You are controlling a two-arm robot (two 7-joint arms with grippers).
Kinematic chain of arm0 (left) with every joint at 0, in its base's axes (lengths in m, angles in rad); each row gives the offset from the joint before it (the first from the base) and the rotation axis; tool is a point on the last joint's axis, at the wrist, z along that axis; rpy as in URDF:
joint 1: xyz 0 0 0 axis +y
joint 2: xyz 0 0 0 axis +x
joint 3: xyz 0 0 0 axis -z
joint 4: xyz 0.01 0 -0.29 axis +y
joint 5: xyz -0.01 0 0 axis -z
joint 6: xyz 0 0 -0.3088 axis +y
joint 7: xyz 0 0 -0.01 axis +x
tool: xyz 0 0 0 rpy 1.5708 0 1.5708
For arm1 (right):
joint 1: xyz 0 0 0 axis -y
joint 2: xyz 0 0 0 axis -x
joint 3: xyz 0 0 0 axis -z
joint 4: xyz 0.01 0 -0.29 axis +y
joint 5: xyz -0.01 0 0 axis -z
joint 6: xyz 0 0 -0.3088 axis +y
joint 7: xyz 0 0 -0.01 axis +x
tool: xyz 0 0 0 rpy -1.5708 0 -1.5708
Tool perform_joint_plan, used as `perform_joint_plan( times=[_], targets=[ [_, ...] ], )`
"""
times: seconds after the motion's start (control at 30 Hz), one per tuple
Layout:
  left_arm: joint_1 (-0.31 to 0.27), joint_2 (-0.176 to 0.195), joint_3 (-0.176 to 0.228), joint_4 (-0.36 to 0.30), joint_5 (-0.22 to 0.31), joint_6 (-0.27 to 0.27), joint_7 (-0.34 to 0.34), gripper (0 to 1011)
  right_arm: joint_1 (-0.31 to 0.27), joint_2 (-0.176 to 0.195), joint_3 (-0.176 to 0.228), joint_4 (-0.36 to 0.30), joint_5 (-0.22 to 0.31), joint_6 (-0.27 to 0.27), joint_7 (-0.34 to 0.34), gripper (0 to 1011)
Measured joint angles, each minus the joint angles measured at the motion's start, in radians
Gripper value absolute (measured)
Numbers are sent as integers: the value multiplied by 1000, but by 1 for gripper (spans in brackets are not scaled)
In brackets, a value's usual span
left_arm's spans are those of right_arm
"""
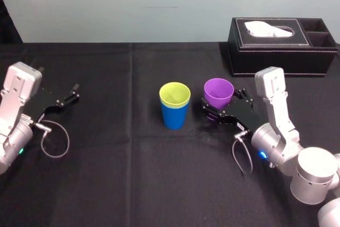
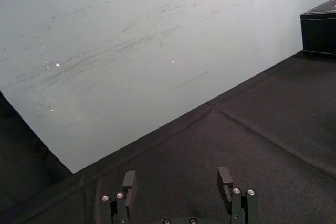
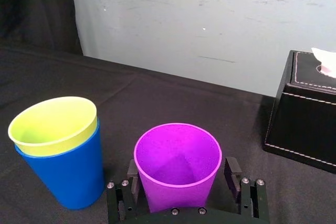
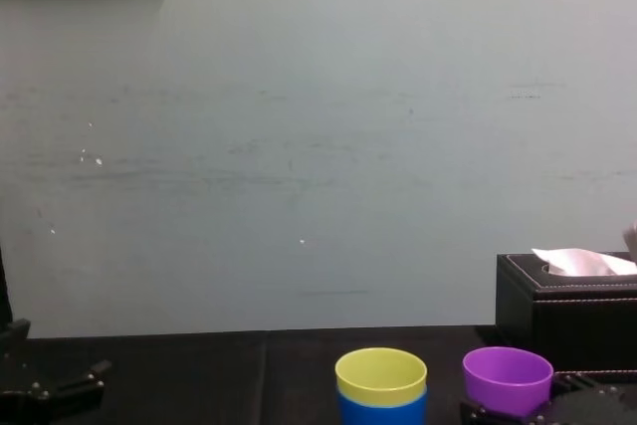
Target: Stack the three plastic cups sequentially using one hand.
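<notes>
R gripper straddles purple cup, jaws open; best grip it, lift straight, centre over yellow-green cup nested in blue cup, lower gently. L gripper idles wide.

I'm holding R gripper right of worktop centre, arm reaching fwd, jaws open around the purple cup. L gripper is sitting far left, jaws apart, arm idling.

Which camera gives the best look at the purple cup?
The right wrist view: the purple cup is close, inside visible, between the right gripper's open jaws. The head view shows the cup from above, farther off; the chest view, its upper part.
</notes>
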Motion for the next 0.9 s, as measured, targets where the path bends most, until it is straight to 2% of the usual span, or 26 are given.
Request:
perform_joint_plan(
  times=[0.2, 0.5, 0.67, 0.73, 0.9],
  targets=[
    [0, 0, 0, 0, 0, 0, 0, 1011, -2, 1, 0, -2, 0, 0, -1, 973],
    [0, 0, 0, 0, 0, 0, 0, 1011, -3, 2, 0, -5, 1, 1, -1, 757],
    [0, 0, 0, 0, 0, 0, 0, 1011, -5, 3, 0, -9, 1, 2, -1, 731],
    [0, 0, 0, 0, 0, 0, 0, 1011, -12, 8, 0, -24, 1, 6, -1, 730],
    [0, 0, 0, 0, 0, 0, 0, 1011, -34, 44, 2, -118, -10, 48, 2, 729]
  ],
)
